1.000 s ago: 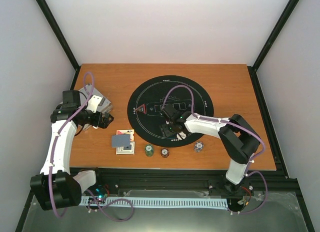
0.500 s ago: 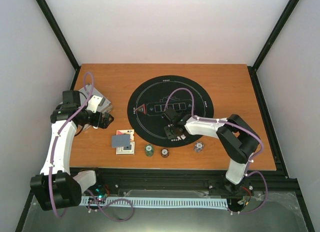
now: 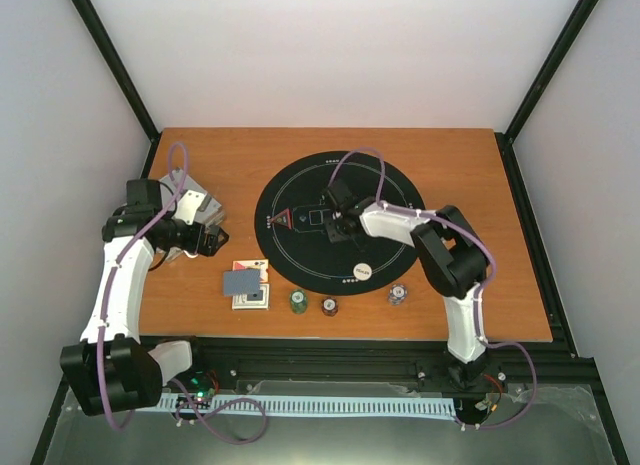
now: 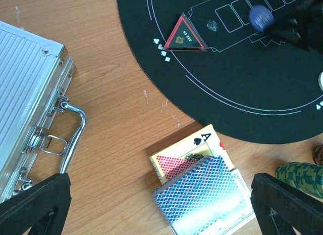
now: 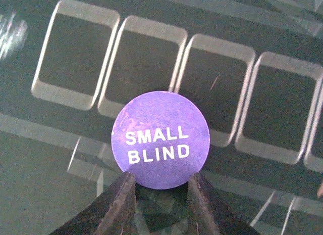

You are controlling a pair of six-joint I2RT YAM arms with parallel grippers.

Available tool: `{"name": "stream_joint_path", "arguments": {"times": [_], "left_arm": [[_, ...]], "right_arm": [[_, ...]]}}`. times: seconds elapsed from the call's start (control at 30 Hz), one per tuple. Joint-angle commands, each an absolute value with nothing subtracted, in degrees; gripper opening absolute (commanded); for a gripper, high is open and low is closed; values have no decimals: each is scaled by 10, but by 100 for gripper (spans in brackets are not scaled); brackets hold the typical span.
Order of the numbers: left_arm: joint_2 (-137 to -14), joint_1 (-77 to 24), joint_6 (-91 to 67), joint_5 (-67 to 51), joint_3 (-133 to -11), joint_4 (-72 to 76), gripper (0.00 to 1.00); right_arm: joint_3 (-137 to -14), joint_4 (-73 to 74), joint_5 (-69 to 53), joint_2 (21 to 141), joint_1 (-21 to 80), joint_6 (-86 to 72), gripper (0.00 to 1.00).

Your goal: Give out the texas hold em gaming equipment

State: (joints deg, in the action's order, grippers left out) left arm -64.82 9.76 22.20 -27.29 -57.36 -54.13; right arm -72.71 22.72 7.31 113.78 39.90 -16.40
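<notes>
My right gripper (image 5: 160, 190) is shut on a purple disc (image 5: 160, 139) lettered SMALL BLIND, held just above the row of card boxes printed on the black mat (image 5: 45, 184). From above, this gripper (image 3: 335, 217) hangs over the mat's middle (image 3: 400, 200). A white dealer button (image 3: 362, 271) lies on the mat's near part. Green (image 3: 298, 301), brown (image 3: 329, 306) and blue-white (image 3: 399, 295) chip stacks stand on the wood in front of the mat. My left gripper (image 4: 161, 212) is open above a grey-backed deck (image 4: 202, 194) lying on a card box (image 4: 176, 164).
The silver aluminium case (image 4: 25, 93) lies at the left with its handle (image 4: 70, 129) toward the cards. A red-edged triangular marker (image 4: 184, 35) sits on the mat's left side. Black frame posts border the table.
My right gripper closed on the purple disc and carried it from the mat's near part toward its middle, uncovering the white button. The left arm has not moved.
</notes>
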Motion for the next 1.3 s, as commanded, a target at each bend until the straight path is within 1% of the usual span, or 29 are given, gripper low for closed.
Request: {"name": "stream_joint_path", "arguments": {"times": [0.0, 0.3, 0.53, 0.6, 0.67, 0.73, 0.8, 0.87, 1.03, 1.2, 1.27], "left_arm": [[-658, 102, 212, -289, -609, -561, 100], [-669, 102, 219, -298, -615, -568, 100], [-682, 101, 222, -300, -615, -566, 100], [-684, 101, 221, -301, -615, -566, 100], [-684, 101, 221, -302, -616, -568, 100], [-681, 102, 221, -303, -616, -570, 100], [-677, 102, 223, -303, -615, -572, 100], [-674, 101, 225, -299, -613, -573, 100], [-675, 101, 227, -300, -613, -580, 100], [-670, 101, 220, -306, -612, -578, 100], [-669, 102, 219, -308, -612, -580, 100]], "right_arm": [[-823, 249, 106, 1229, 339, -145, 30], [-1079, 325, 106, 1405, 291, -131, 31], [-1242, 386, 87, 1490, 273, -128, 33], [-1279, 400, 85, 1498, 272, -125, 36], [-1283, 409, 76, 1484, 273, -121, 42], [-1237, 403, 77, 1444, 280, -116, 50], [-1163, 379, 85, 1378, 290, -110, 58], [-1086, 356, 86, 1303, 301, -110, 64], [-867, 310, 99, 1129, 345, -130, 71], [-683, 284, 105, 1045, 404, -168, 74], [-634, 268, 105, 1022, 425, -189, 75]]}}
